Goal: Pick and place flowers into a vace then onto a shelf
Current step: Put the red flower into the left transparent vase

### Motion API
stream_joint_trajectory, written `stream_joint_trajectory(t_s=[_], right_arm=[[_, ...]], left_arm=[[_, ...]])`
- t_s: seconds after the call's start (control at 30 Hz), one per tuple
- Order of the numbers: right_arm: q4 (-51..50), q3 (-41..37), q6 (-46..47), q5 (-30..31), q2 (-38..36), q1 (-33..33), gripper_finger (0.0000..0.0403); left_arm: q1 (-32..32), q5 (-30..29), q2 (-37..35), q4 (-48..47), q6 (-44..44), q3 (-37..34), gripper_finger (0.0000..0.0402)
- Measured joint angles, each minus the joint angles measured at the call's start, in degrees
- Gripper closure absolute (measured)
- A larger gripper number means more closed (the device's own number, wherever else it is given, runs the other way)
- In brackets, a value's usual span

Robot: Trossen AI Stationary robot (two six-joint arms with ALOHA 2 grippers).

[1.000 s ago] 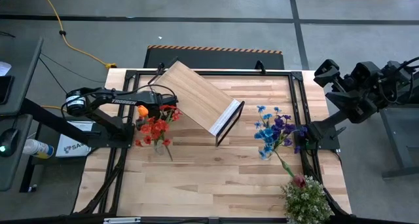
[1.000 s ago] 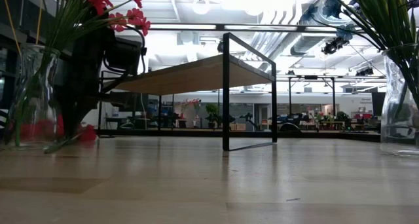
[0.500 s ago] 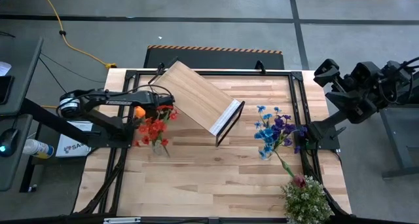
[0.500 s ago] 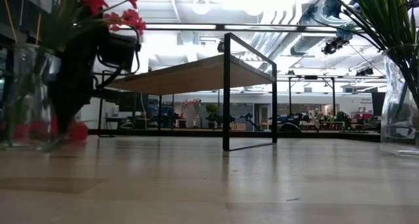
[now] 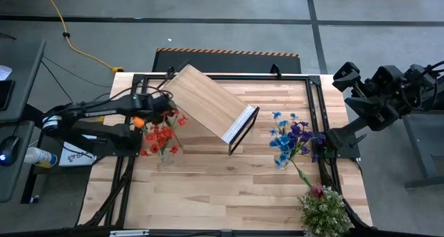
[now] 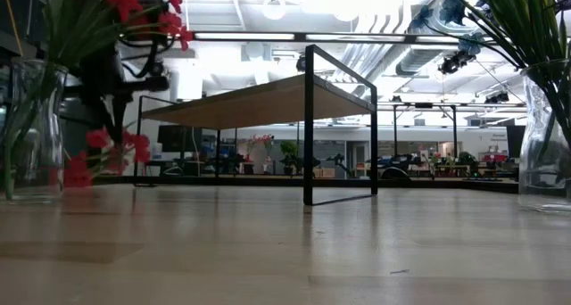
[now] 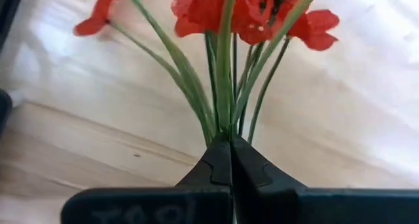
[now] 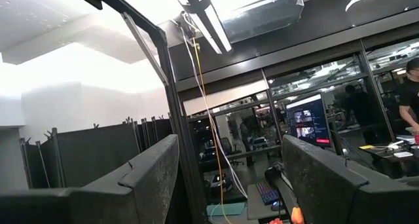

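Left wrist view: your left gripper (image 7: 230, 160) is pinching the green-stemmed red spray (image 7: 252, 14); keep lifting straight, lowering stems into the clear glass vase (image 6: 27, 131) at left.

The left gripper (image 7: 230, 160) has lifted the red spray (image 7: 252, 11) off the table.

I work in a large open lab or workshop hall: bare grey concrete floor (image 5: 229, 29) with a yellow cable (image 5: 76, 46) trailing over it and hazard-striped edging (image 5: 229, 52) by my wooden table (image 5: 277, 188). Across the table top I see an exposed ceiling with ducts (image 6: 428, 51) and strip lights (image 6: 277, 6), glass partitions, and more workstations far back. My right wrist looks at dark divider panels (image 8: 85, 152), a lit monitor (image 8: 308, 119) and people at desks.
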Motion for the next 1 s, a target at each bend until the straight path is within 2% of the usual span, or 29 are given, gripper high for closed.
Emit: stream_joint_trajectory(t_s=[0.43,0.67,0.8,1.0], right_arm=[[0.09,0.0,-0.4,-0.02,0.0,0.0,0.0142],[1.24,0.0,-1.03,-0.01,0.0,0.0,0.0142],[1.28,0.0,-1.04,0.0,0.0,0.0,0.0142],[1.29,0.0,-1.29,0.0,0.0,0.0,0.0142]], left_arm=[[0.02,-11.86,-12.95,-1.43,-3.47,0.07,0.0378],[0.01,-14.53,-18.41,-5.04,-4.33,0.18,0.0378],[0.02,-17.75,-20.06,-9.27,-4.25,2.88,0.0378],[0.02,-26.25,-20.26,-17.37,-1.17,11.75,0.0378]])
